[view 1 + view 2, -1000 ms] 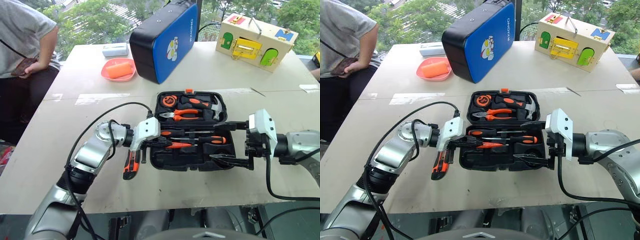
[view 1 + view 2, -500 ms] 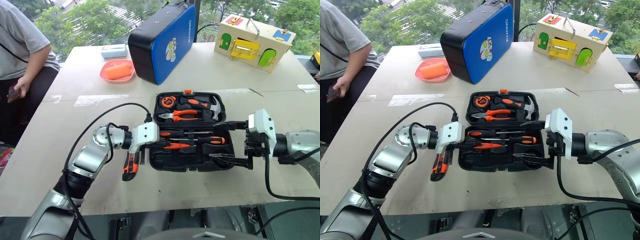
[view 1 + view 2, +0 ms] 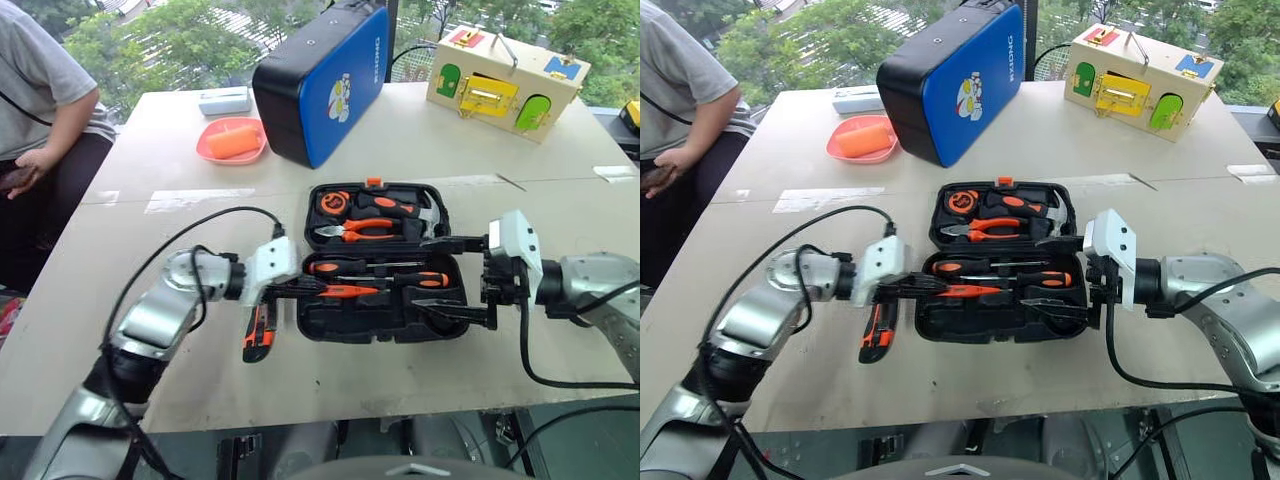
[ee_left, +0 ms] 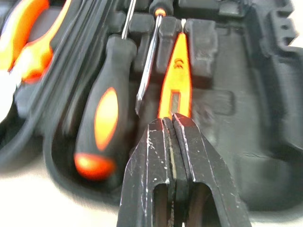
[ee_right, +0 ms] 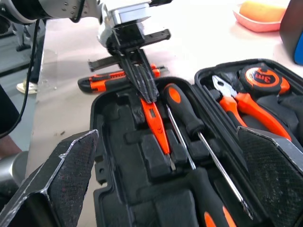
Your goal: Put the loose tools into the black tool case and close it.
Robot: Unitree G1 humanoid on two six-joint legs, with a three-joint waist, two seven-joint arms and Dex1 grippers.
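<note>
Left of the black tool case, on the table just beside the case's wall, lies the utility knife, its long axis running toward and away from the robot, roughly across the line of the screwdrivers; the left gripper hangs above and past it, fingers pressed together on nothing, their tips just over the case's left rim and at the butt of the slim orange screwdriver, which lies seated in the near half of the case, lengthwise along it; beside that, further from the robot, two black-and-orange screwdrivers lie parallel in their slots; right of the case, the right gripper stands with fingers wide apart, one toward each long edge of the near half, holding nothing; by my judgement the knife is the next pick, and the left gripper is far nearer, needing to draw back from the case and drop.
</note>
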